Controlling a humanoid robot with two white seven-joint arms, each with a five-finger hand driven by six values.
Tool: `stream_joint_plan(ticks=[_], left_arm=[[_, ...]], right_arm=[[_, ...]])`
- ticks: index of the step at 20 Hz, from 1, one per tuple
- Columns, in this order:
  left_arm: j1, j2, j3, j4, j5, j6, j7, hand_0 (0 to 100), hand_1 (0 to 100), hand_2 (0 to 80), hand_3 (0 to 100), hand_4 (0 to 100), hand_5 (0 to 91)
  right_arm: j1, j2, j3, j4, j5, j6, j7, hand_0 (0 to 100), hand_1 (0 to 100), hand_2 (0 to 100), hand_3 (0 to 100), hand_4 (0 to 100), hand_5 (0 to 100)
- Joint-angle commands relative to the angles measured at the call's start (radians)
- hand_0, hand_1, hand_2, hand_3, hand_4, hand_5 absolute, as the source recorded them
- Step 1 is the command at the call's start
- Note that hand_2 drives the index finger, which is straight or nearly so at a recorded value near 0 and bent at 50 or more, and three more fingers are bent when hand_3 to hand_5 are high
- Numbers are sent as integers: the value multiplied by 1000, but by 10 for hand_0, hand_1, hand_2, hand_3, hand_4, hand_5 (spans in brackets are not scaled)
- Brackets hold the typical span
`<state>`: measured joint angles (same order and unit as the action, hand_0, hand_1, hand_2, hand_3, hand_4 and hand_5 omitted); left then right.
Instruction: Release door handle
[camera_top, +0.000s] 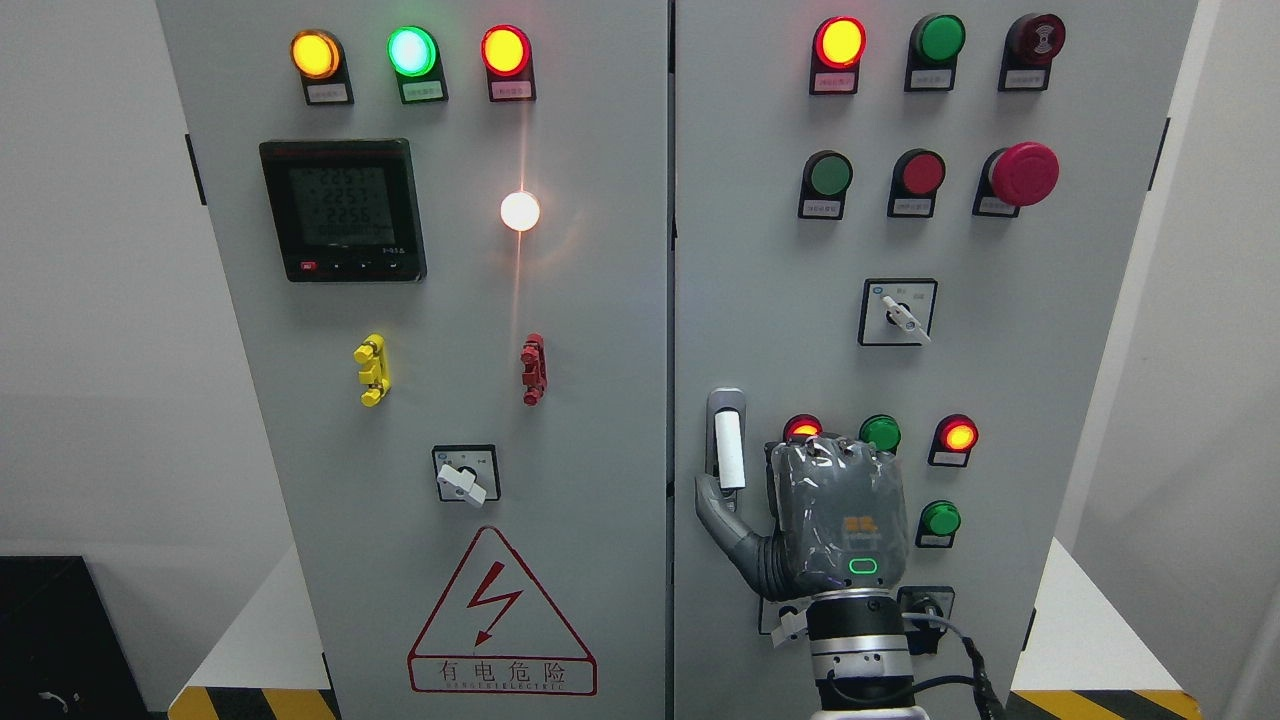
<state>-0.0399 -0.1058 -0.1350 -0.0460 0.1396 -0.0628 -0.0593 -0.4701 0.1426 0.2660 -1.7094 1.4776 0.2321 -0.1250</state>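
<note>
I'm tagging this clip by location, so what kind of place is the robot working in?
Probably an electrical room or training bay: a grey two-door control cabinet with lit indicator lamps, a digital power meter and a high-voltage warning triangle. The right hand is beside the door handle.

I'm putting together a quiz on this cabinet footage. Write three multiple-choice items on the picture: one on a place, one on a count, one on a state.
1. Where does the white door handle sit?
A) at the left edge of the right door
B) in the middle of the left door
C) above the digital meter

2. How many lamps are in the left door's top row?
A) two
B) three
C) five

3. The green lamp in that row is:
A) lit
B) dark
C) covered by a hand

Answers:
1 A: the handle stands just right of the seam between the doors, beside the right hand.
2 B: an amber lamp, the green lamp and a red lamp.
3 A: it glows brightly.
</note>
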Motion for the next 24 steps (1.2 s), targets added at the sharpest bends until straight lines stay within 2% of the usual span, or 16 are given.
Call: stream_joint_plan(ticks=[1, 9, 24], left_arm=[[0, 0, 0, 0, 0, 0, -1, 120, 556, 0, 0, 0, 0], [0, 0, 0, 0, 0, 0, -1, 120, 556, 0, 0, 0, 0], [0, 0, 0, 0, 0, 0, -1, 120, 556, 0, 0, 0, 0]], right_arm=[[1, 0, -1, 2, -3, 9, -2, 300, 216, 1000, 1000, 946, 989], [1, 0, -1, 2, -3, 10, -1, 317, 255, 1000, 1000, 946, 989], [1, 0, -1, 1, -3, 18, -1, 380, 262, 1000, 1000, 947, 990]])
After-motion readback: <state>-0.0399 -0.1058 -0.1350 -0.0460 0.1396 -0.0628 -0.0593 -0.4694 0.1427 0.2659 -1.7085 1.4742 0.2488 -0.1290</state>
